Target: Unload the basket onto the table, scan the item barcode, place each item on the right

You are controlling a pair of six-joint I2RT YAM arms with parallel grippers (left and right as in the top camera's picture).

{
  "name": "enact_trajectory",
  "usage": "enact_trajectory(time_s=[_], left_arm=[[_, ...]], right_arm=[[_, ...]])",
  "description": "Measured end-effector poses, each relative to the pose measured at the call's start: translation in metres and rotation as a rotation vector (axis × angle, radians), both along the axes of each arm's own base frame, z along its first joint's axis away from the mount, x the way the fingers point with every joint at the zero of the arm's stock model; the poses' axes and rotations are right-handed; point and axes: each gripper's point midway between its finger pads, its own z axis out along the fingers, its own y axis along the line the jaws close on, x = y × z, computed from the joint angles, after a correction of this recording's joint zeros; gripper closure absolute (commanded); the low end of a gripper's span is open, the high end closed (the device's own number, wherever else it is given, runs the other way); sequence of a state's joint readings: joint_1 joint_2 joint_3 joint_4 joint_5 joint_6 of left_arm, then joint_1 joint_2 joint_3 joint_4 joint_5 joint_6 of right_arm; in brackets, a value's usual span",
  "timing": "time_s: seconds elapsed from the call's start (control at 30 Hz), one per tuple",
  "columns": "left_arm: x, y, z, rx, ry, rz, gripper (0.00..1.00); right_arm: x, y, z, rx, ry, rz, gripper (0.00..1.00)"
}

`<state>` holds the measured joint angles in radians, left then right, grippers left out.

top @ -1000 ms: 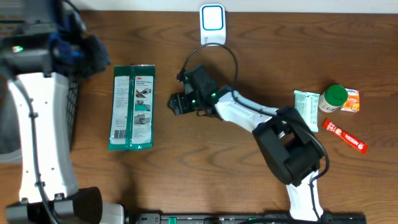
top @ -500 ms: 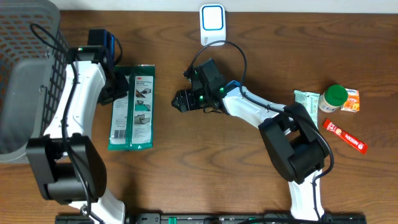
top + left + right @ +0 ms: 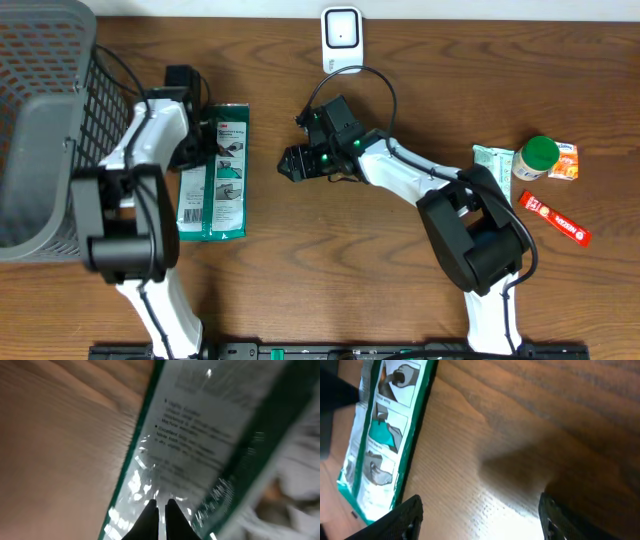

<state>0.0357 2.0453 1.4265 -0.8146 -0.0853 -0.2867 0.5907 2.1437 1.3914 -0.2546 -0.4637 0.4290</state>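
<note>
The overhead view is bright, even and sharp, with only soft, faint shadows lying on the wooden table (image 3: 300,270). The left wrist view is smeared by heavy blur, its print only partly readable, and white glare streaks the glossy film of the green packet (image 3: 210,450). The right wrist view is softly focused, with a pale sheen low on the wood beside a dark shadow patch.

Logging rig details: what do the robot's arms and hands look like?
Left arm and right arm: white shells, black joints. Left hand and right hand: black, with green lights near the right one and a black cable looping above it.
</note>
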Motion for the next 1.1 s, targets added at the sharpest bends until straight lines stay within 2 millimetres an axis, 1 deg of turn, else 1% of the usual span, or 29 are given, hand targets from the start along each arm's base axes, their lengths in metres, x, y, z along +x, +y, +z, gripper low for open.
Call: enact_trajectory(time_s=[0.07, 0.17, 0.23, 0.33, 0.4, 0.5, 0.73, 0.83, 0.93, 1.0, 1.1], left_arm=[[-0.003, 0.000, -0.011, -0.001, 0.029, -0.003, 0.93], [-0.003, 0.000, -0.011, -0.002, 0.029, -0.004, 0.93], [-0.004, -0.002, -0.011, -0.013, 0.033, -0.008, 0.93], [-0.005, -0.010, -0.012, -0.056, 0.041, -0.022, 0.93], [-0.006, -0.019, -0.012, -0.098, 0.043, -0.035, 0.93], [-0.005, -0.041, -0.011, -0.181, 0.039, -0.065, 0.93], [-0.006, -0.111, -0.008, -0.340, 0.036, -0.184, 0.93], [-0.009, -0.128, -0.007, -0.367, 0.040, -0.220, 0.93], [-0.003, -0.129, -0.004, -0.357, 0.020, -0.227, 0.93], [0.005, -0.121, 0.000, -0.317, -0.015, -0.226, 0.93], [0.014, -0.101, 0.015, -0.210, -0.066, -0.218, 0.93]], right_arm=[[-0.001, -0.004, 0.000, 0.008, 0.029, -0.004, 0.29], [-0.001, -0.015, 0.002, 0.045, 0.093, -0.013, 0.27], [0.001, -0.027, 0.004, 0.074, 0.140, -0.024, 0.25], [0.002, -0.046, 0.005, 0.103, 0.216, -0.049, 0.23], [0.001, -0.056, 0.006, 0.116, 0.255, -0.059, 0.21], [-0.002, -0.060, 0.006, 0.127, 0.280, -0.056, 0.21], [-0.005, -0.058, 0.007, 0.134, 0.284, -0.040, 0.20], [-0.005, -0.058, 0.008, 0.135, 0.284, -0.039, 0.20], [-0.005, -0.058, 0.008, 0.135, 0.284, -0.038, 0.20], [-0.006, -0.058, 0.008, 0.135, 0.288, -0.038, 0.19], [-0.011, -0.059, 0.007, 0.132, 0.315, -0.037, 0.16]])
